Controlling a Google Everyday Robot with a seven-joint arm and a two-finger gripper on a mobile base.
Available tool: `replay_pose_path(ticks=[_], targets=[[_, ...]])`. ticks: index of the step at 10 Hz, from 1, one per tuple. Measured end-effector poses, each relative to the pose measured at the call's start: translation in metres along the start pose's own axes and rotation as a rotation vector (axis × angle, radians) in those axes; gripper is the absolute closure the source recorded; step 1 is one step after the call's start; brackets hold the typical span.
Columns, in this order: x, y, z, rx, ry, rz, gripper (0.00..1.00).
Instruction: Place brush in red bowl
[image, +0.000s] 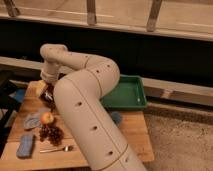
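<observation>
1. Gripper: positioned over the far-left part of the wooden table, below the arm's wrist; jaw state cannot be determined.
2. Brush and red bowl: neither can be made out; the arm covers that area, so brush axis and heading are indeterminate.
3. Green tray: right of the arm.
4. Fork, grapes and apple: near the table's front-left.

Bulky cream-white rounded arm with small dark holes; pincer at the table's far left.
</observation>
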Motion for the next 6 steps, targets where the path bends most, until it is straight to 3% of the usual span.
replay_pose_path(ticks=[2, 3, 6], targets=[[0.014, -0.009, -0.029, 0.067, -0.036, 0.042, 0.20], [0.022, -0.017, -0.052, 0.121, -0.081, 0.083, 0.20], [0.035, -0.022, -0.077, 0.181, -0.133, 0.125, 0.20]])
